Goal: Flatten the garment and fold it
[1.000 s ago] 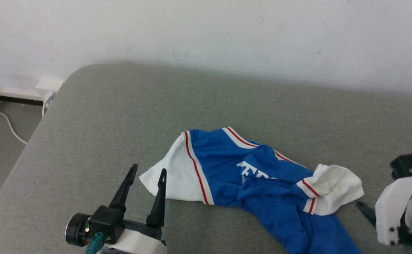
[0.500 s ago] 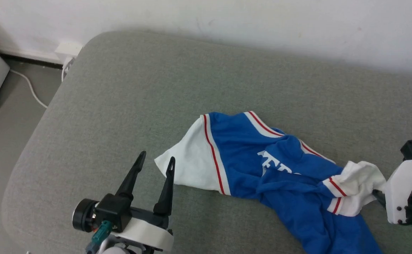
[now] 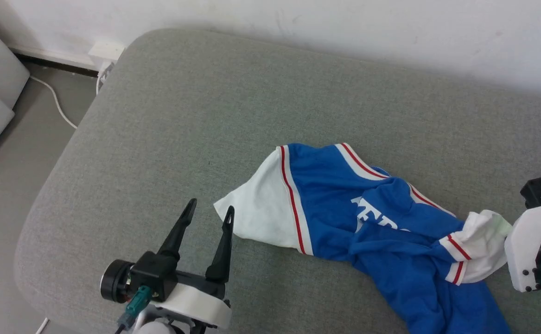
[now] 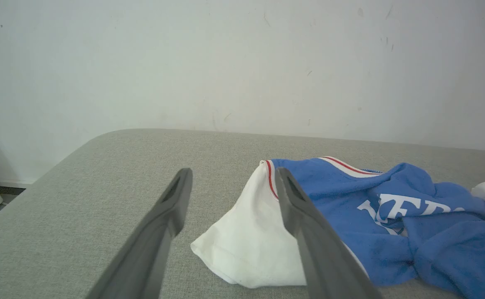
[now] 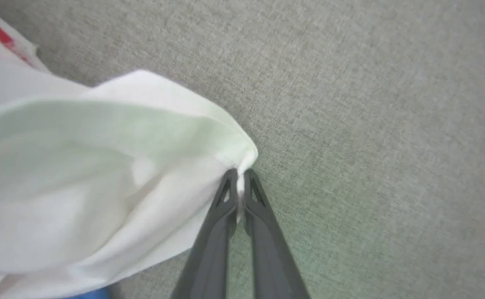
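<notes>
garment point(image 3: 335, 204) on cushion point(image 3: 205, 116) | left claw point(image 3: 210, 205) just left of it

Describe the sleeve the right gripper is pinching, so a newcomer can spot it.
On the grey cushion lies a crumpled blue garment with white sleeves. The pinched sleeve is the bunched one at the robot's right end, its edge clamped in the shut right gripper. The other sleeve lies flat and free near the open left gripper.

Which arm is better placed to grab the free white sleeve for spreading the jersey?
Left. The left claw is open, its tips right beside the free white sleeve of the garment; the right claw is shut on the opposite sleeve.
</notes>
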Motion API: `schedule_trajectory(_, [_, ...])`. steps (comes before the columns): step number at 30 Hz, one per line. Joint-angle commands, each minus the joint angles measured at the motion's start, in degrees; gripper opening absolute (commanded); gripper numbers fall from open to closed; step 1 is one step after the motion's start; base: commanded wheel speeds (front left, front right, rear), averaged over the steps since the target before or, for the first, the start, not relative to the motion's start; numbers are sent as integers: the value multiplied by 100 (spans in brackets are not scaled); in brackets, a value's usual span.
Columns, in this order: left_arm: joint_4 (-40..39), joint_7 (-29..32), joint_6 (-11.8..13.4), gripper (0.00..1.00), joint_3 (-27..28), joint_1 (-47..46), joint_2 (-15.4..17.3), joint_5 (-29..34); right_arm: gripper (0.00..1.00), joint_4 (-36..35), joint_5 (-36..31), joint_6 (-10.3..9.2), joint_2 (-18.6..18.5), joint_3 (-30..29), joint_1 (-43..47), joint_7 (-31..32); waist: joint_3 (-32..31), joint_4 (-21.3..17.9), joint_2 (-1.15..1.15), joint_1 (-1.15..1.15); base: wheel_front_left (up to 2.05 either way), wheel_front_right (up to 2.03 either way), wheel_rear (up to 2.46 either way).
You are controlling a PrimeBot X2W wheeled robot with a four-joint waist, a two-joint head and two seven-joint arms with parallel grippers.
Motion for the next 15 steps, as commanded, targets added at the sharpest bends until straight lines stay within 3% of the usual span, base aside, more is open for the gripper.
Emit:
schedule_trajectory(1, [24,-27,29,100,23,-22,-31,-6,0,232,-60,-14,-8,68,64,-38,-145,-110,0,0,0,0,0])
schedule_trajectory(15, [86,-27,-40,100,170,171,-31,39,0,399,-888,-14,-782,-347,-1188,-2314,-712,-521,0,0,0,0,0])
